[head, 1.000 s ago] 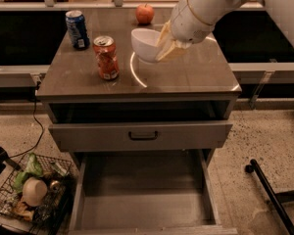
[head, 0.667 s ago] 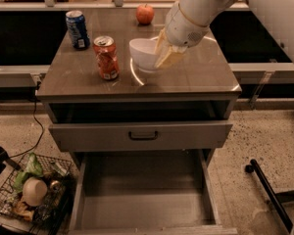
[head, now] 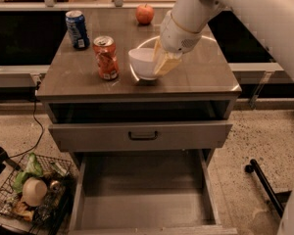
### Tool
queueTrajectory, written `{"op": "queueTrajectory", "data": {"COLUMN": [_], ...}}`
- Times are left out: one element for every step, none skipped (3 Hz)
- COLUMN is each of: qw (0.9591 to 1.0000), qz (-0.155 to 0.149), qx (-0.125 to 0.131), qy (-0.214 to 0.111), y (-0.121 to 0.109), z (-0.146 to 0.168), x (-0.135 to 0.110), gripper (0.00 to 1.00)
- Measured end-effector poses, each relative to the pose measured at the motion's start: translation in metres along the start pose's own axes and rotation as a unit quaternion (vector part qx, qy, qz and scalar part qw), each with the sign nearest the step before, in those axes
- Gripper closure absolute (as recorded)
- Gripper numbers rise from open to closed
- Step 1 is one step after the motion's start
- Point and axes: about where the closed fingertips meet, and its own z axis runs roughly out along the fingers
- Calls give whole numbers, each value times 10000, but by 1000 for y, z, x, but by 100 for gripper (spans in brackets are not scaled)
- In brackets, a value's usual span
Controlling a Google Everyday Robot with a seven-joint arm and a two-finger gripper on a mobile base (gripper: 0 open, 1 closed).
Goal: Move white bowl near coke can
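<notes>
The white bowl (head: 142,62) is held just above the brown cabinet top (head: 88,77), just right of the red-orange coke can (head: 106,58), which stands upright. A small gap lies between bowl and can. My gripper (head: 162,62) comes in from the upper right on the white arm and is shut on the bowl's right rim, with its tan fingers (head: 166,65) over the edge.
A blue soda can (head: 77,29) stands at the back left of the top and a red apple (head: 145,14) at the back middle. The bottom drawer (head: 142,199) stands pulled out. A wire basket (head: 29,190) of items sits on the floor at left.
My gripper has lowered the white bowl beside the coke can. The cans and apple have not moved.
</notes>
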Motion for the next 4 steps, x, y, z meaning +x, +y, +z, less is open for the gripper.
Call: {"op": "queueTrajectory", "data": {"qw": [9999, 9999, 9999, 9999], "qz": [14, 8, 3, -3], "qx": [-72, -77, -84, -91], "qy": [121, 115, 109, 104], "y": [1, 1, 0, 0], "z": [13, 14, 16, 18], "x": [5, 5, 4, 3], "gripper": [100, 84, 61, 37]}}
